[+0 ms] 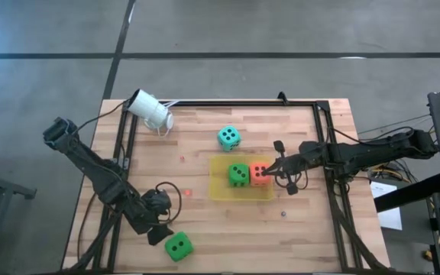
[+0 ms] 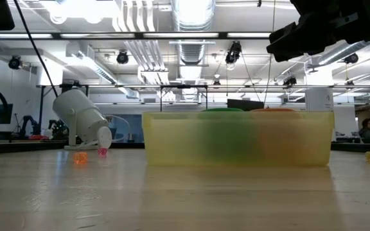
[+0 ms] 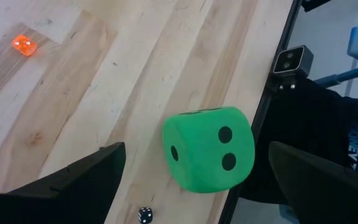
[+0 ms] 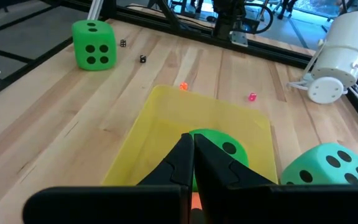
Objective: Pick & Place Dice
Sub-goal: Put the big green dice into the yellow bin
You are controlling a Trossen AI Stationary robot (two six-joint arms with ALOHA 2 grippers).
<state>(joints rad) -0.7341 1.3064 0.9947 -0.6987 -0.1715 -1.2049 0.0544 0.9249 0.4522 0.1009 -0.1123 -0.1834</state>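
A bright green die (image 1: 178, 246) rests on the wood near the table's near edge; in the left wrist view this die (image 3: 208, 149) sits between the spread fingers of my open left gripper (image 1: 161, 228), which do not touch it. A yellow tray (image 1: 220, 187) holds a second green die (image 1: 238, 175) and an orange-red die (image 1: 260, 173). A teal die (image 1: 229, 137) sits just beyond the tray. My right gripper (image 4: 193, 163) is shut and hangs over the tray's right part, above the orange-red die (image 4: 194, 216), clear of it in the low view.
A white camera (image 1: 150, 111) lies at the table's far left, its cable beside it. Tiny dice are scattered on the wood: an orange one (image 3: 23, 45), a black one (image 3: 145, 214) and a pink one (image 4: 252, 96). A black frame (image 1: 334, 191) runs round the table's edges.
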